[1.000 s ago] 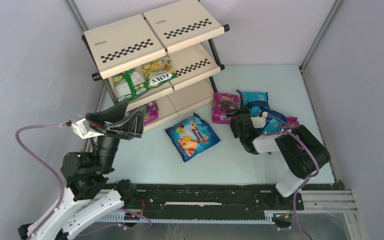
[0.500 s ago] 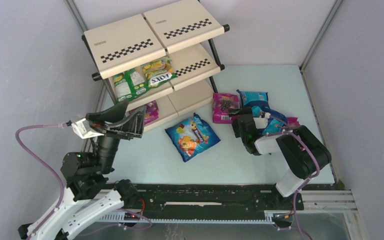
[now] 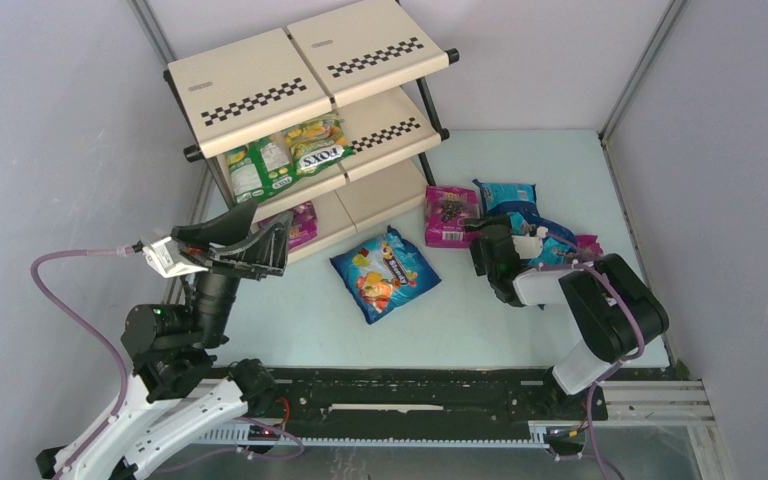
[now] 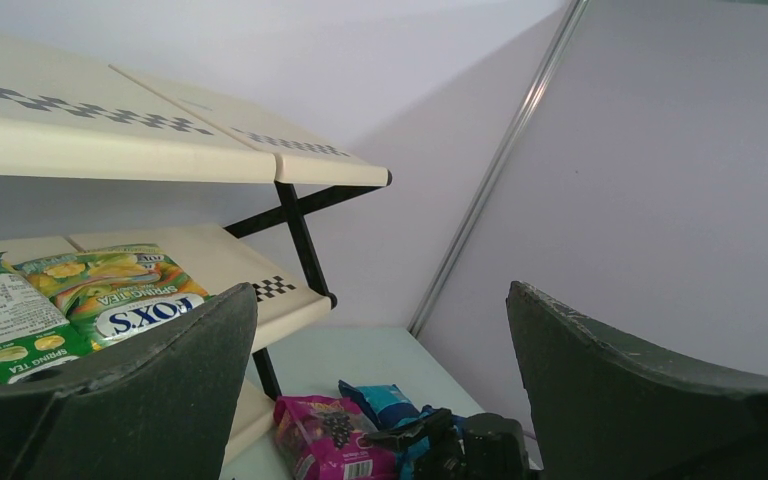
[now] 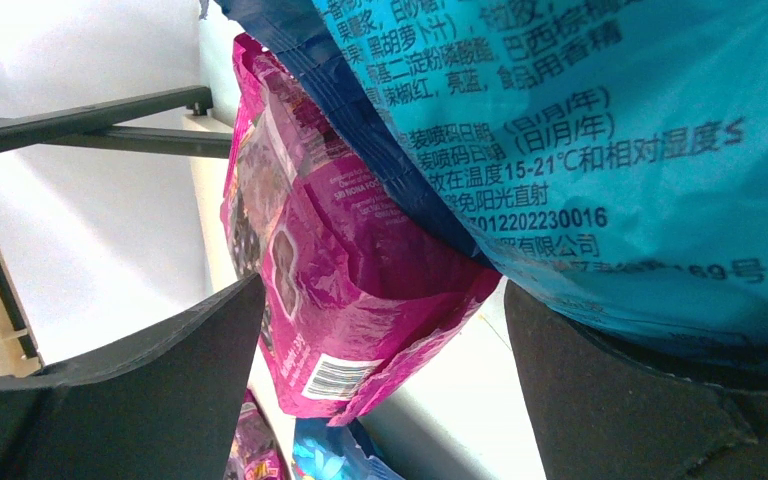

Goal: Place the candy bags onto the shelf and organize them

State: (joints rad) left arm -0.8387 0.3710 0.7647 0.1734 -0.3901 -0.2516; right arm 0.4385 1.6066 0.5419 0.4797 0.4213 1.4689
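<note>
The shelf (image 3: pixel 260 95) stands at the far left, and the left wrist view shows it too (image 4: pixel 110 140). Two green-yellow candy bags (image 3: pixel 282 158) lie on its middle tier and one magenta bag (image 3: pixel 303 222) on its bottom tier. A blue bag with orange fruit art (image 3: pixel 385 273) lies on the table. A magenta bag (image 3: pixel 450 215) and teal bags (image 3: pixel 508 195) lie at the right. My right gripper (image 3: pixel 482 238) is open, low at the teal pile; a teal bag (image 5: pixel 580 150) rests over its right finger, with the magenta bag (image 5: pixel 340 290) ahead. My left gripper (image 3: pixel 270 240) is open, empty and raised near the shelf.
Grey walls close the table in on the left, back and right. A black rail (image 3: pixel 410 400) runs along the near edge. The shelf's black frame leg (image 3: pixel 428 125) stands beside the magenta bag on the table.
My right gripper has moved a little to the right and farther in, towards the teal bags. The left arm and the bags have not moved.
</note>
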